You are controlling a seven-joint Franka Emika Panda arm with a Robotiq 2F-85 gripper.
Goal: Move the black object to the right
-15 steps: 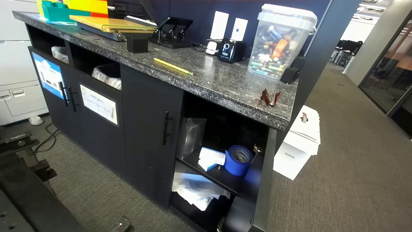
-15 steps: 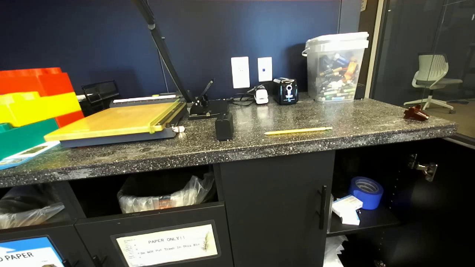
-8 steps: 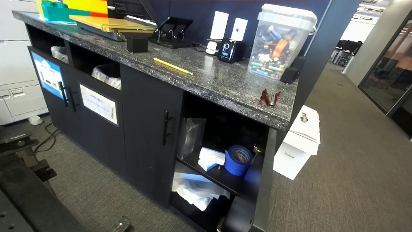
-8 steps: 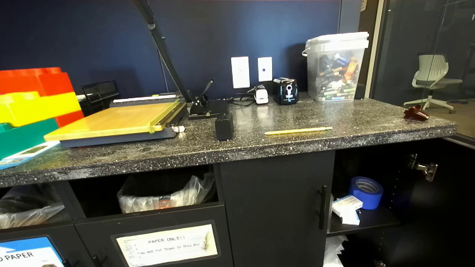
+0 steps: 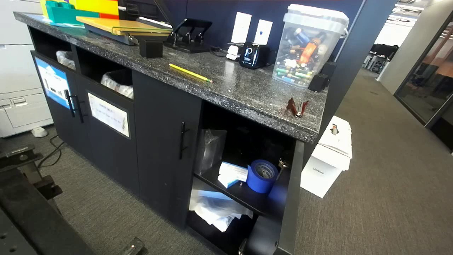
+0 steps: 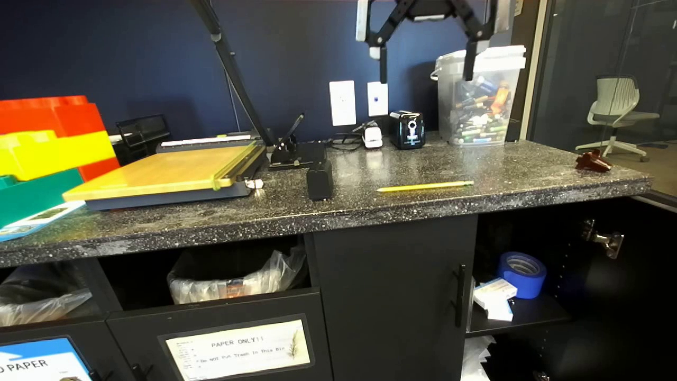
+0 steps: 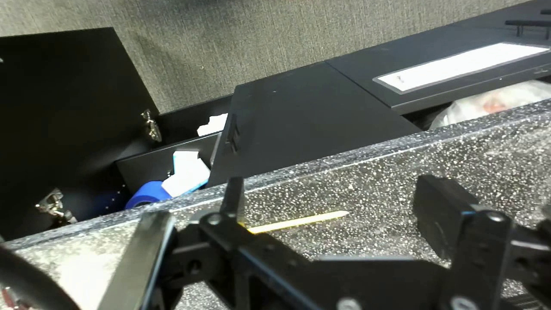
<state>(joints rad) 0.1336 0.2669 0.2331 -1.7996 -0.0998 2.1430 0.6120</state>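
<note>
The black object (image 6: 320, 181) is a small plain matte block. It stands on the speckled countertop (image 6: 359, 209), right of the yellow paper cutter and left of the pencil. It also shows in an exterior view (image 5: 151, 48), near the counter's front edge. My gripper (image 6: 426, 73) hangs at the top of an exterior view, high above the counter and to the right of the black object. Its fingers are wide apart with nothing between them. In the wrist view my gripper (image 7: 329, 189) is open above the counter. I can make out the black object there.
A yellow pencil (image 6: 426, 187) lies near the front edge. A yellow paper cutter (image 6: 164, 172), black hole punch (image 6: 296, 154), white gadget (image 6: 372, 136), black gadget with pale round face (image 6: 408, 129), clear bucket (image 6: 473, 98) and red staple remover (image 6: 593, 161) stand around. A cabinet door (image 5: 292, 198) is open.
My gripper has come into view from the top in an exterior view; it was not there half a second ago. The black object has not moved.
</note>
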